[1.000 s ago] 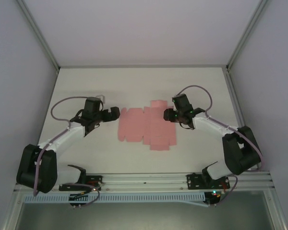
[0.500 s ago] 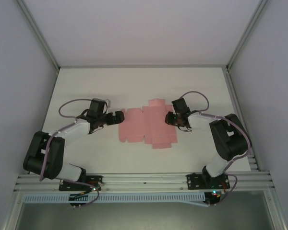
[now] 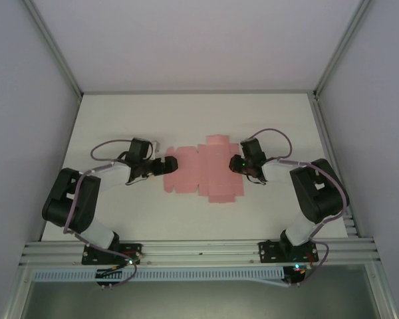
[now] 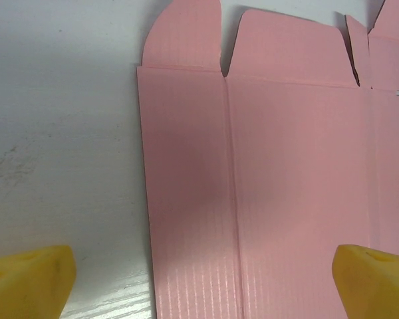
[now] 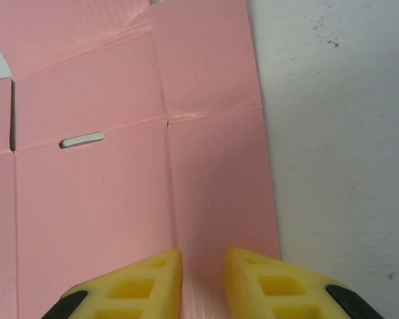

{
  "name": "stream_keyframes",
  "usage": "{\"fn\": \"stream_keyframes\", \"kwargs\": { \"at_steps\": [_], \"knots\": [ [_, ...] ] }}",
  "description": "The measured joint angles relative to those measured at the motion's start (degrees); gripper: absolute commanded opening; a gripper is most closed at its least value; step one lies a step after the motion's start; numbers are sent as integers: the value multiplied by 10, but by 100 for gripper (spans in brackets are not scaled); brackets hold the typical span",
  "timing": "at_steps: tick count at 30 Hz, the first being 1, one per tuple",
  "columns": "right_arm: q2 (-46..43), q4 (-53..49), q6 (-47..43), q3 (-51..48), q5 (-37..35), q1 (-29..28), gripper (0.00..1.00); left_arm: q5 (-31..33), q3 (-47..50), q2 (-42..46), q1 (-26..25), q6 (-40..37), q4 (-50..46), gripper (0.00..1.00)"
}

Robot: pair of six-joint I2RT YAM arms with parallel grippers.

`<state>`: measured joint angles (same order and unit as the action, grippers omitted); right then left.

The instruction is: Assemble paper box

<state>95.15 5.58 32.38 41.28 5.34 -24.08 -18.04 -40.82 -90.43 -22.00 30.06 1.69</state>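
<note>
The left gripper (image 3: 165,165) sits low at the left edge of the paper box (image 3: 203,176). Its jaws are spread wide. In its wrist view, one yellow pad (image 4: 26,282) is over bare table (image 3: 120,119) and the other is well across the card, so they straddle the outermost panel without touching it.

The box itself is a flat die-cut sheet lying in the middle of the table between the two arms. Every panel lies level. The creases show only as faint lines, and the rounded end flaps (image 4: 186,33) lie in the same plane as the rest. The small locking slot (image 5: 82,140) has nothing tucked into it. Judged from that, no fold has been made yet and the whole assembly remains to be done: raising the walls, closing the body and tucking the flaps.

The right gripper (image 3: 237,163) is down at the sheet's right side. Its wrist view shows its fingers (image 5: 130,289) drawn close together with only a slim gap between them. They are over the right-hand panel, just inside its free edge. I cannot tell whether they are nipping the card or merely resting above it, since the panel beneath looks flat. This reads as the very start, with both arms placed to work the outer panels.
</note>
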Motion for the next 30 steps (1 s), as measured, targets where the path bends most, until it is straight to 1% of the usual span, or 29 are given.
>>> {"fn": "stream_keyframes", "kwargs": {
  "at_steps": [3,11,17,19,25,30],
  "knots": [
    [0,2,0,-1,3,2,24,3,-4,-3,-5,-1,-3,99],
    [-2,12,-2,-9,7,2,23,11,-20,-18,-38,-3,3,99],
    [-5,30,-2,-21,7,2,22,6,-21,-23,-43,6,17,98],
    [-7,35,-2,-23,9,2,22,-9,-18,-23,-43,16,29,99],
    [-9,50,-2,-33,10,2,22,-84,-1,-15,-64,36,68,99],
    [-11,64,1,-41,11,2,22,-118,33,41,-63,63,132,99]
  ]
}}
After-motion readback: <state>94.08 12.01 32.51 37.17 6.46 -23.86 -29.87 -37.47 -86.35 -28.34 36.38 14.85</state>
